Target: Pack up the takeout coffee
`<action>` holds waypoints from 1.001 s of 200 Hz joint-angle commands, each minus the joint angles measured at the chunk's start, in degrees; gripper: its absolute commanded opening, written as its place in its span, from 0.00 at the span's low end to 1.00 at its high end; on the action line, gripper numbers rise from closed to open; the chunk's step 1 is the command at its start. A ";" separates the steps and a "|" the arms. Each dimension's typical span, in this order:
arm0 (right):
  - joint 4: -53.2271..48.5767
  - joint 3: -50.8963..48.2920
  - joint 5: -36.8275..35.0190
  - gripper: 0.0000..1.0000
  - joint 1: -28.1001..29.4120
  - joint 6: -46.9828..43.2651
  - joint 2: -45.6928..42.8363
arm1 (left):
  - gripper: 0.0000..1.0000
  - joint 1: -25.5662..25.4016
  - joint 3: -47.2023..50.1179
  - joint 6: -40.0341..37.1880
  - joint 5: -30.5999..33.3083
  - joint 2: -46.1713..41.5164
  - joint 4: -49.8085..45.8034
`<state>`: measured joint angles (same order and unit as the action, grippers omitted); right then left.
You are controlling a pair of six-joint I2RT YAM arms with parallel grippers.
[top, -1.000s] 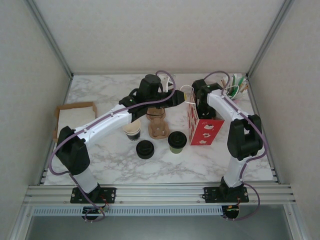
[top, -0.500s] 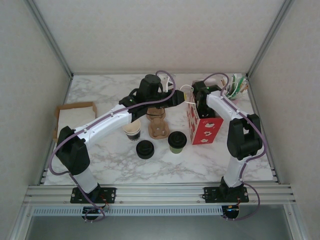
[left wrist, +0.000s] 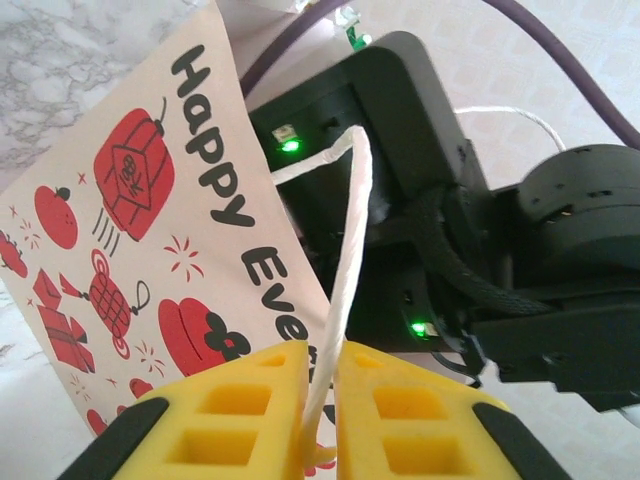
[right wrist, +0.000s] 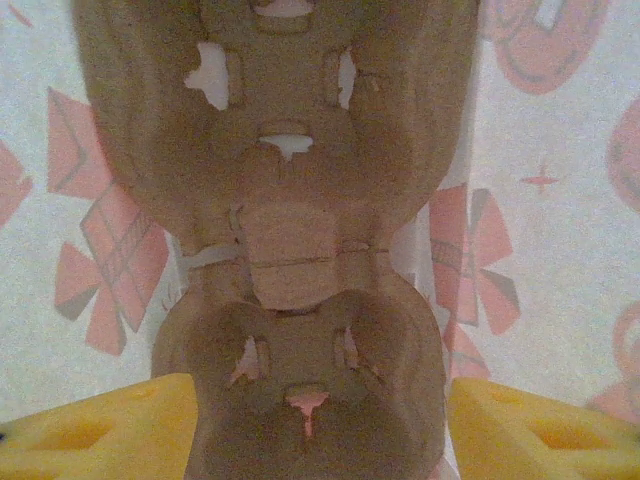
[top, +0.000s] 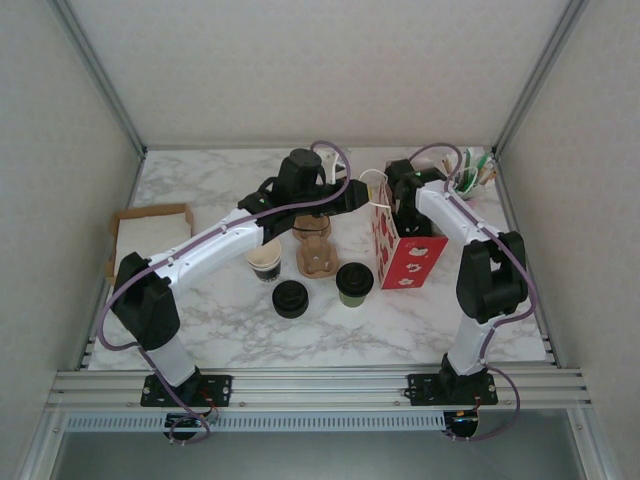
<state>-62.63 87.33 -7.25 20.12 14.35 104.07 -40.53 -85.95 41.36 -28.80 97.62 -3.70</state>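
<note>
Takeout coffee (top: 354, 283): one, with an olive-green wall and its black lid on. It stands upright on the table just left of the bag, outside it, with no end effector on it.
Table (top: 200, 335): one, white marble pattern.
Arms: two. The left arm (top: 210, 243) reaches across to the bag's top; the right arm (top: 470, 240) bends over the bag's mouth.
Bag (top: 405, 258): one, red and white paper, upright, with a white cord handle (left wrist: 345, 240).
Cardboard box (top: 150, 228): one, flat, at the left edge.
Cup carriers (top: 318, 255): two, brown, one between the lidless cup and the bag, one in the bag.
Left end effector (left wrist: 322, 405): closed, pinching the cord handle.
Right end effector (right wrist: 320, 420): fingers partly open, gripping nothing. A brown carrier-like shape (right wrist: 300, 250) shows dimly ahead, inside the bag.
Cups: two, the coffee and a lidless cup (top: 265, 262) with cream inside.
Stirrer holder (top: 470, 180): one, far right corner.
Loose lid (top: 290, 298): one, black, left of the coffee.
</note>
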 commanded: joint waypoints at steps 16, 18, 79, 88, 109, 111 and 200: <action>-1.97 4.82 2.07 0.68 -0.34 0.66 -2.10 | 0.15 0.84 0.68 -0.32 2.86 -2.26 -0.56; -1.95 5.01 2.24 0.68 -0.34 0.67 -1.98 | 0.15 0.86 0.74 -0.32 2.93 -2.31 -0.53; -1.53 10.33 4.62 0.69 0.15 0.04 1.45 | 0.15 3.78 2.95 -0.28 4.18 -4.45 -0.48; -1.52 11.04 4.95 0.69 0.35 -0.02 1.84 | 0.15 4.14 3.47 -0.15 4.27 -5.01 -0.30; -1.39 12.98 5.30 0.69 0.92 -0.34 2.93 | 0.15 4.97 5.09 0.44 4.62 -6.37 0.42; -1.43 13.07 5.31 0.70 0.92 -0.32 3.03 | 0.16 5.06 5.27 0.51 4.69 -6.50 0.44; -3.37 17.26 4.44 0.72 2.01 -0.64 3.51 | 0.23 5.99 7.12 1.31 5.24 -8.07 0.63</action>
<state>-63.94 102.39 -2.79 21.50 14.15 108.33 -34.98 -78.91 42.24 -24.36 91.53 -3.68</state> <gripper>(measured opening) 0.712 0.224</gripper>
